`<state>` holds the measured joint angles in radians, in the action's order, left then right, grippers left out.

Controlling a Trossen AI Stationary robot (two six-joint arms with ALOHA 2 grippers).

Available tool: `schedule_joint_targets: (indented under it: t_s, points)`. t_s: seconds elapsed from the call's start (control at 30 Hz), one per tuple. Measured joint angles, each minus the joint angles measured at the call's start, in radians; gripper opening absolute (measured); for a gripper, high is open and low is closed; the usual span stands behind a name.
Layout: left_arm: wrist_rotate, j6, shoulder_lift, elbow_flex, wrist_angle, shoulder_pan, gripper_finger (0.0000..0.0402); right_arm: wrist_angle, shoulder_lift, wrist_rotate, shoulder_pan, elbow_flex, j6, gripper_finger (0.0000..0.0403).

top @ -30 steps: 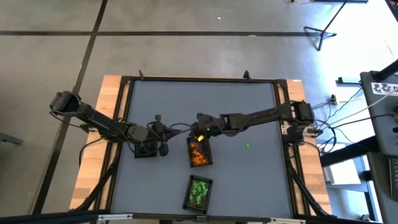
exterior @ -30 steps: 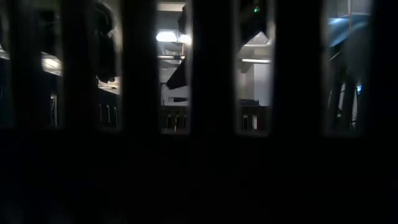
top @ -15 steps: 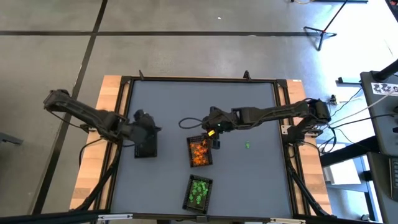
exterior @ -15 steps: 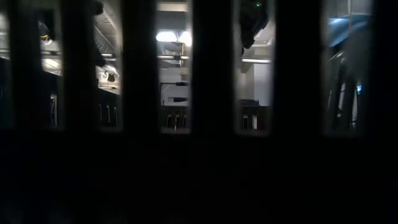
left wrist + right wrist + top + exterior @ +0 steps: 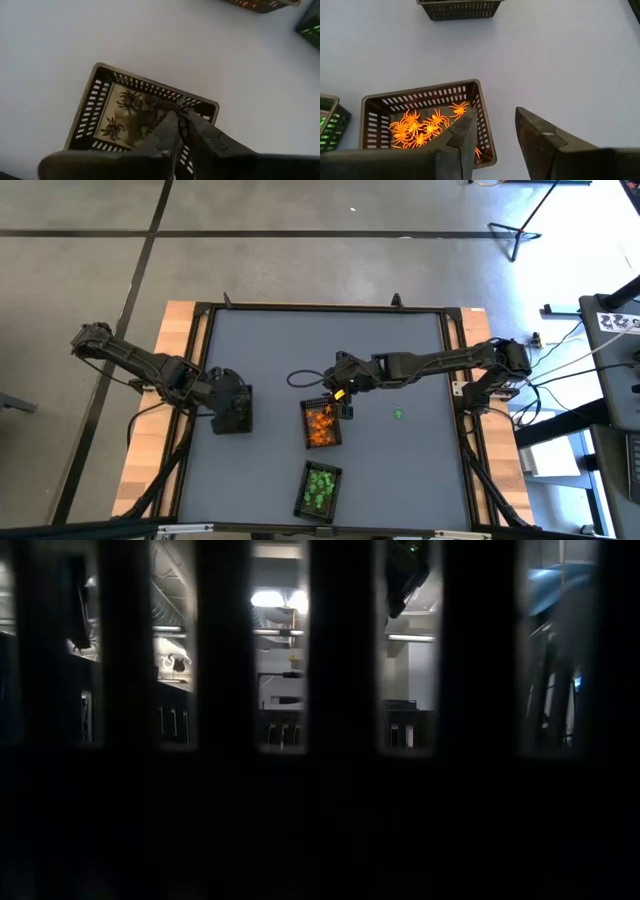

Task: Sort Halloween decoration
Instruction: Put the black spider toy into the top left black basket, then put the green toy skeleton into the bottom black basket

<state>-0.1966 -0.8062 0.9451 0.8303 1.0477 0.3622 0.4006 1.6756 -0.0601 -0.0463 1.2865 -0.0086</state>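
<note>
The Halloween decoration lies sorted by colour in three small slotted trays. Black spiders (image 5: 120,127) lie in the left tray (image 5: 95,95), and orange spiders (image 5: 420,127) in the middle tray (image 5: 420,95). The near tray (image 5: 320,488) holds green pieces. One green piece (image 5: 398,415) rests alone on the grey tabletop. My left gripper (image 5: 182,120) hangs over the black tray (image 5: 232,420), pointing steeply down, with only a narrow slit between its fingertips. My right gripper (image 5: 495,120) stands open above the far right corner of the orange tray (image 5: 320,425), with nothing between its fingers.
A raised dark frame (image 5: 320,308) runs round the grey table. Bare tabletop lies to the far side and to the right of the trays. The low view shows only dark bars with the room behind them.
My left gripper has moved from just right of the black tray and drawn back toward the table's left edge, tipping steeply down over that tray. My right gripper has lifted and shifted a little toward the table's right edge, staying by the orange tray.
</note>
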Motion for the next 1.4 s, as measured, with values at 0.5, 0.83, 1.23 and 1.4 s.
schedule_joint_targets:
  t_s: [0.5, 0.83, 1.23, 1.4]
  points:
    - [-0.023, 0.031, 0.000, 0.000, 0.059, 0.000, 0.0039, 0.016, 0.000, -0.001, 0.000, 0.000, -0.010, 0.0133]
    - [-0.023, 0.031, 0.000, 0.000, 0.058, 0.000, 0.0039, 0.367, -0.016, -0.090, 0.001, -0.007, 0.092, 0.0133]
    - [-0.023, 0.031, 0.000, 0.000, 0.058, 0.000, 0.0039, 0.351, -0.313, -0.184, 0.002, -0.455, 0.438, 0.0133]
    - [-0.023, 0.031, 0.000, 0.000, 0.058, 0.000, 0.0039, 0.270, -0.445, -0.048, 0.000, -0.631, 0.658, 0.0133]
